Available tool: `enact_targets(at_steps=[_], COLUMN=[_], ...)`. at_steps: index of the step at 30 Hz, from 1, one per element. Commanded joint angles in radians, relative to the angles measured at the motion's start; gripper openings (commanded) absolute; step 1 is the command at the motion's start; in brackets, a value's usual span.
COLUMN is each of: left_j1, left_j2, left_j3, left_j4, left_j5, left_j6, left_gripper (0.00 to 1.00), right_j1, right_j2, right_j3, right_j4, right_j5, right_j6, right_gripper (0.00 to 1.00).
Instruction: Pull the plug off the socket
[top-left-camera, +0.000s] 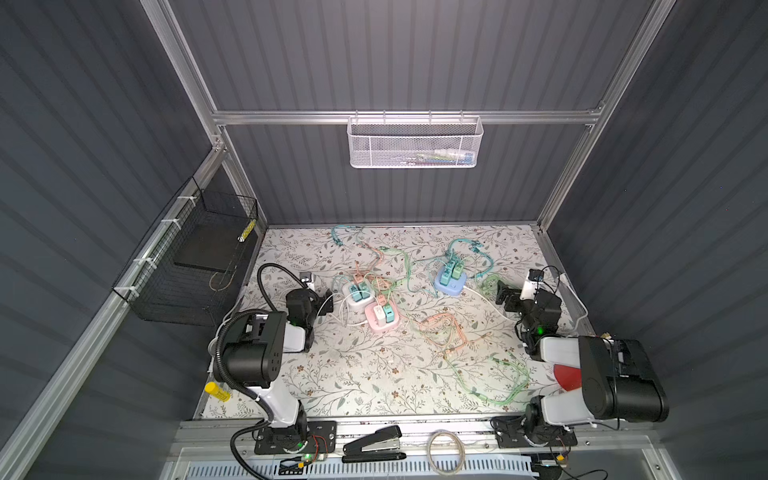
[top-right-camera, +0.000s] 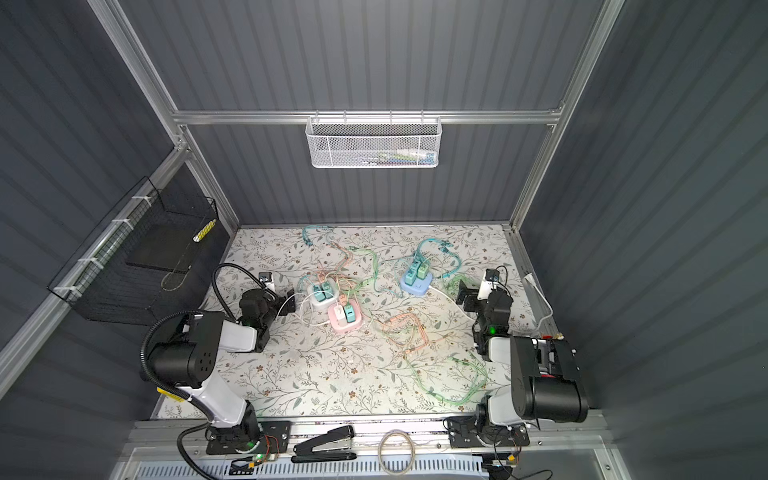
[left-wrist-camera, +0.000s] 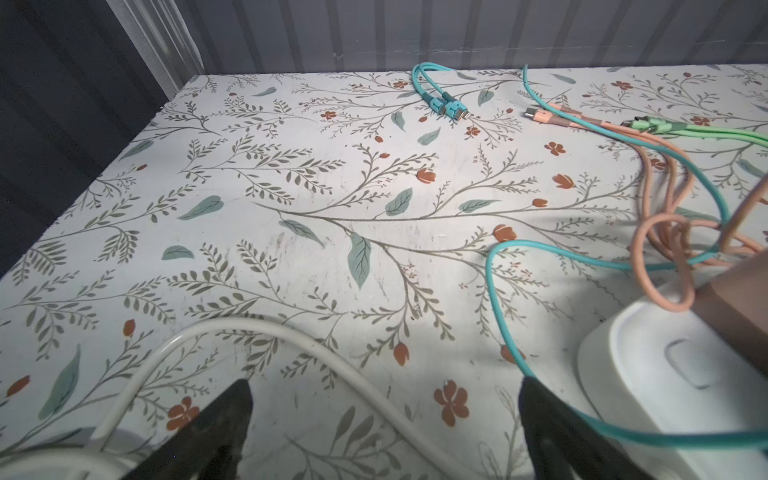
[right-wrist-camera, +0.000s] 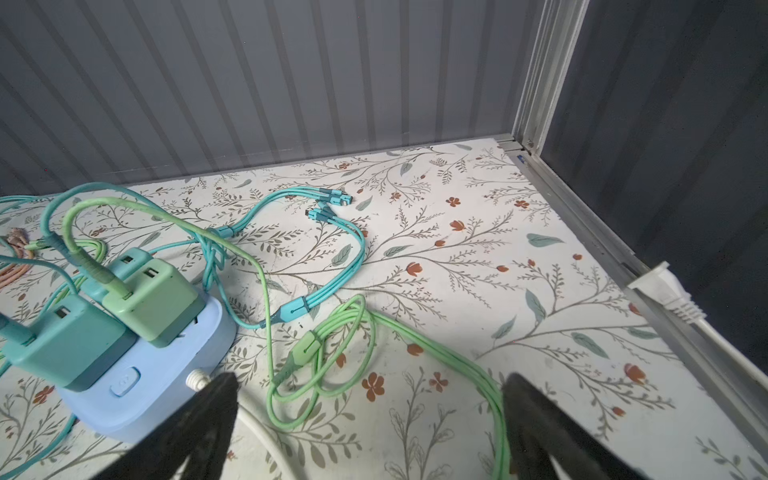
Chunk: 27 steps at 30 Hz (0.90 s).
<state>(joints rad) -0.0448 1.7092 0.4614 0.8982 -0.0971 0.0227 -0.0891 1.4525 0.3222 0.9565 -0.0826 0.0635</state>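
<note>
Stapler (top-left-camera: 372, 442) lies at the lower edge in both top views. Above it, left gripper (top-left-camera: 326, 302) and right gripper (top-left-camera: 504, 296) stand wide, holding nothing. Between them on the floral counter (top-left-camera: 353, 374) sit the pink socket (top-left-camera: 382, 319), white socket (top-left-camera: 354, 297) and, upper right, blue socket (top-left-camera: 449, 284), with plugs (top-left-camera: 449, 270) seated. Loose cables (top-left-camera: 440, 328) sprawl around.

Dim enclosure, brighter floral tabletop (top-left-camera: 374, 374), soft shadows, edges warped
</note>
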Motion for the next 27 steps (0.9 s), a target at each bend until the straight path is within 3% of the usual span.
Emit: enact_targets(at_steps=[1, 27], left_j1=[-0.001, -0.001], left_j2=[0.007, 0.01], left_j3=[0.019, 0.024], left_j4=[-0.001, -0.009], left_j5=[-0.01, -0.007], left_j6=[-0.004, -0.004], left_gripper=[1.0, 1.0], right_j1=[-0.003, -0.004], right_j2=[0.006, 0.009], right_j3=[0.006, 0.012], right_j4=[0.011, 0.004], right_j5=[-0.006, -0.007], right_j6=[-0.002, -0.001], right_gripper=[0.99, 0.99])
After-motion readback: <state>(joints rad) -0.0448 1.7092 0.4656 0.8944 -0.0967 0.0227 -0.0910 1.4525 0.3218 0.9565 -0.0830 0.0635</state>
